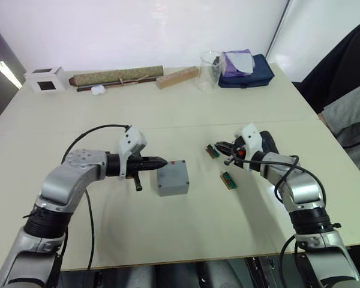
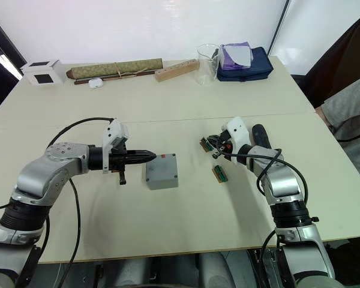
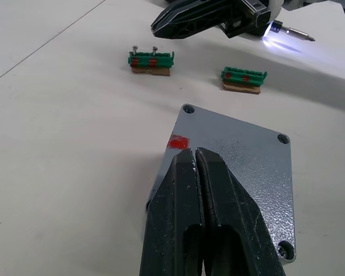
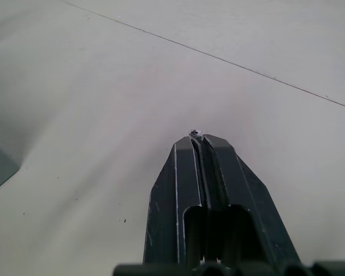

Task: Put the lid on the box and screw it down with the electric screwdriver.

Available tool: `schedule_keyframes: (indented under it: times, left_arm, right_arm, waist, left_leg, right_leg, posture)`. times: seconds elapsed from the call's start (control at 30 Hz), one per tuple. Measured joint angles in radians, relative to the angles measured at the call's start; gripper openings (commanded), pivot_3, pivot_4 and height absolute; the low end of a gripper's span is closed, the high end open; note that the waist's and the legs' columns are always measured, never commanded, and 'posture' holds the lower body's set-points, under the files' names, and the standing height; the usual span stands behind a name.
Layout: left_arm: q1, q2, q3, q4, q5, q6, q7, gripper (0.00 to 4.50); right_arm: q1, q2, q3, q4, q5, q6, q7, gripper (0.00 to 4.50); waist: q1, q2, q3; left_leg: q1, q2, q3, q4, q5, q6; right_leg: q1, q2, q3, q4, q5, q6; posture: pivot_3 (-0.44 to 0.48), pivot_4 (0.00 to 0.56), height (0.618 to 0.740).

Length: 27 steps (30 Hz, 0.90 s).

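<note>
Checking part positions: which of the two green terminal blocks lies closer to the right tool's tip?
The farther green terminal block, just beside the right tool; the other block lies nearer the robot.

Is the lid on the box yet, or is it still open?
On. The lid covers the box flush in the left wrist view, corner screw holes showing, red mark at its edge. Whether the screws are tightened cannot be told.

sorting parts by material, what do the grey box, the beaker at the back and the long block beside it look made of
The box: speckled grey finish with a slight sheen, likely moulded plastic, though painted metal is possible. The beaker: clear and see-through, glass or clear plastic. The block: pale tan, matte, looks like bare wood.
</note>
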Motion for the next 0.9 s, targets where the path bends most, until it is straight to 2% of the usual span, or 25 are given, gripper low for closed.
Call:
schedule_keyframes:
  times: [0.13, 0.17, 0.2, 0.33, 0.9]
  left_arm:
    - [0.0, 0.0, -0.003, 0.0, 0.003, -0.002, 0.0, 0.0]
    - [0.001, 0.0, -0.003, 0.0, 0.003, -0.003, 0.0, 0.0]
    - [0.002, 0.0, -0.003, 0.0, 0.004, -0.005, 0.0, 0.0]
    - [0.006, 0.0, -0.003, 0.0, 0.009, -0.012, 0.0, 0.0]
    - [0.014, 0.002, -0.006, 0.0, 0.018, -0.016, -0.004, 0.0]
  right_arm:
    - [0.0, -0.002, 0.0, 0.0, -0.001, 0.0, 0.003, 0.09]
    - [0.0, -0.002, 0.0, 0.0, -0.002, -0.001, 0.004, 0.68]
    - [0.0, -0.004, 0.001, 0.0, -0.003, -0.002, 0.009, 0.81]
    - [0.004, -0.005, 0.003, 0.0, -0.003, -0.003, 0.017, 2.37]
    - [-0.012, 0.029, 0.007, 0.102, -0.033, -0.065, 0.018, 2.37]
  waist:
    - [0.0, 0.0, 0.0]
    - [0.0, 0.0, 0.0]
    - [0.0, 0.0, 0.0]
    - [0.0, 0.0, 0.0]
    - [-0.001, 0.0, 0.0]
  left_leg:
    - [0.0, 0.0, 0.0, 0.0, 0.0, 0.0]
    - [0.0, 0.0, 0.0, 0.0, 0.0, 0.0]
    - [0.0, 0.0, 0.0, 0.0, 0.0, 0.0]
    - [0.0, 0.0, 0.0, 0.0, 0.0, 0.0]
    - [0.0, 0.0, 0.0, 0.0, 0.0, 0.0]
  right_leg:
    - [0.0, 0.0, 0.0, 0.0, 0.0, 0.0]
    - [0.0, 0.0, 0.0, 0.0, 0.0, 0.0]
    - [0.0, 0.0, 0.0, 0.0, 0.0, 0.0]
    - [0.0, 0.0, 0.0, 0.0, 0.0, 0.0]
    - [0.0, 0.0, 0.0, 0.0, 0.0, 0.0]
  posture:
    - [0.0, 0.15, 0.74]
    - [0.0, 0.15, 0.74]
    - [0.0, 0.15, 0.74]
    - [0.0, 0.15, 0.74]
    - [0.0, 0.15, 0.74]
